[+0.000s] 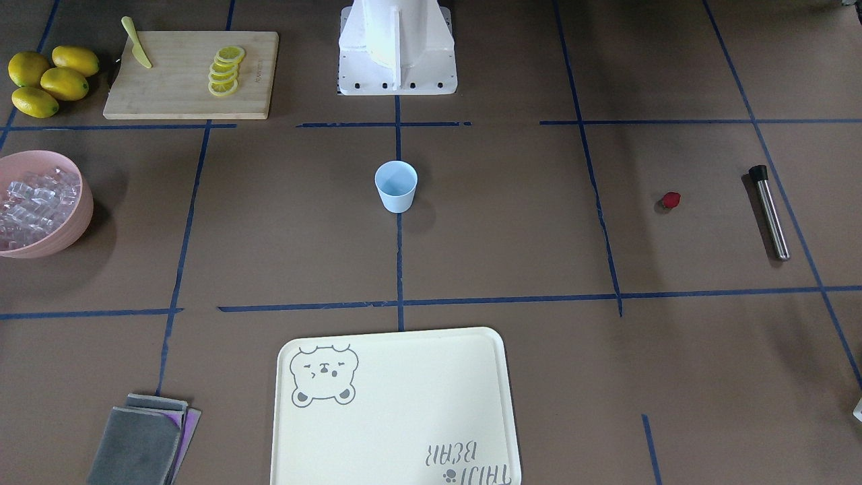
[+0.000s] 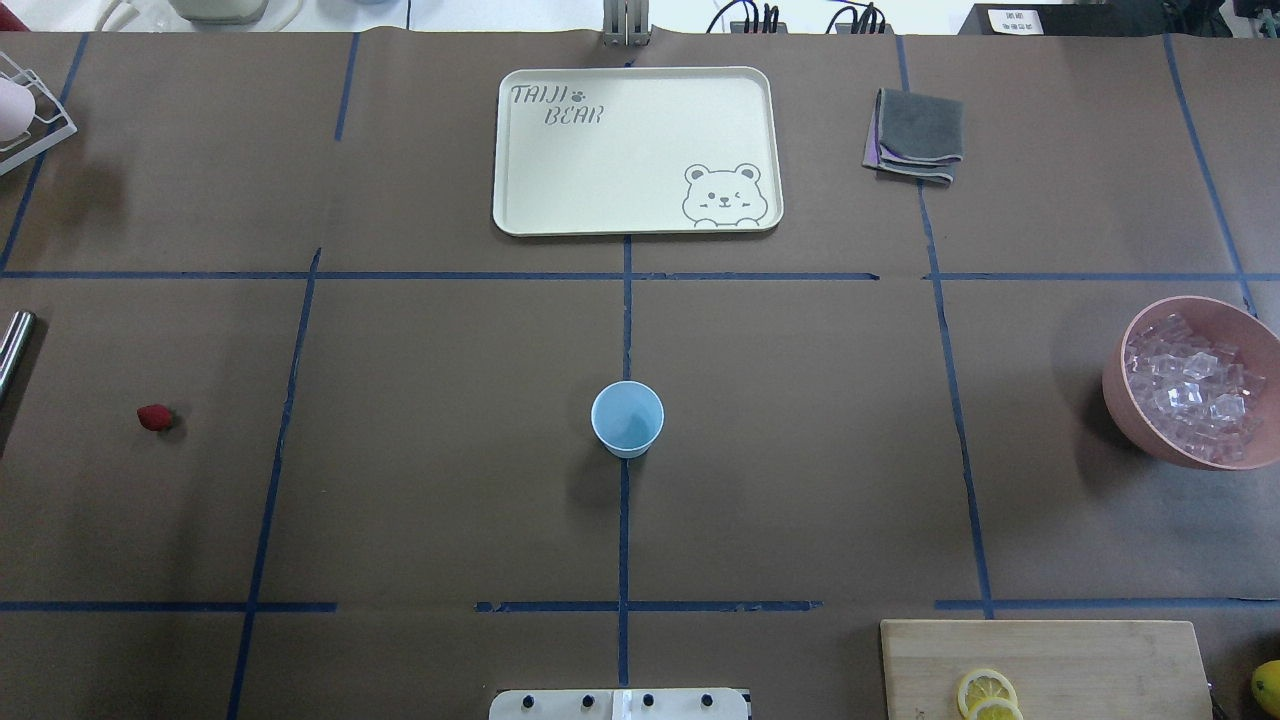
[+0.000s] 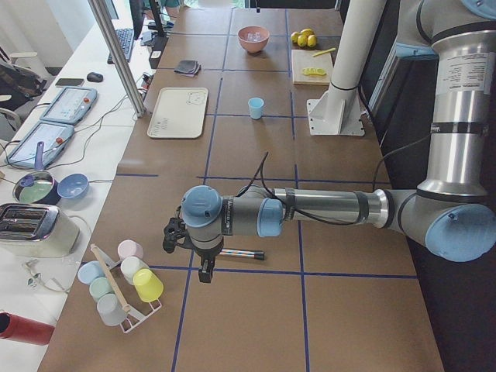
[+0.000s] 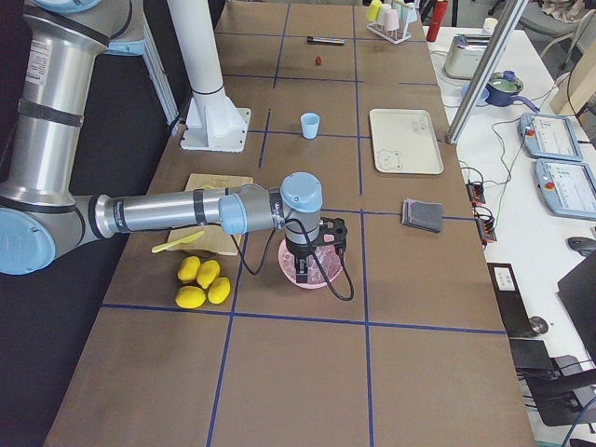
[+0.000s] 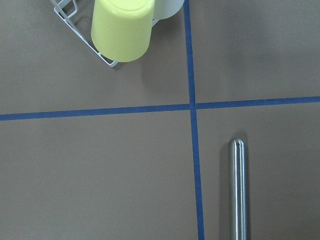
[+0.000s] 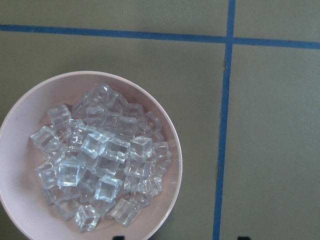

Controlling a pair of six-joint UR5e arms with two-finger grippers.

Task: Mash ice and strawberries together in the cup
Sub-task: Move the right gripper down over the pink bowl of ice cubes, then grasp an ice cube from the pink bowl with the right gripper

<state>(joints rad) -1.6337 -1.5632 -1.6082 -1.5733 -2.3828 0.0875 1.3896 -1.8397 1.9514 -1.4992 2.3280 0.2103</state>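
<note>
The cup [image 1: 396, 186] stands empty mid-frame, strawberry [image 1: 671, 199] far right, ice [image 1: 34, 202] in the bowl [image 1: 85, 202] far left. Our right gripper [image 6: 180, 237] hangs spread over it; the left gripper [image 3: 203, 271] we cannot tell. Slick cubes may slip.

Bowl [image 2: 1125, 410] cut by right edge; muddler [image 2: 15, 340] and board [image 2: 1100, 660] cropped; left claw [image 3: 206, 271] grip unreadable.

Four fixed views around one cup [image 2: 627, 418]

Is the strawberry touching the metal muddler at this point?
Apart. The exterior front-facing view shows the strawberry lying alone, with a wide strip of bare table between it and the metal muddler.
</note>
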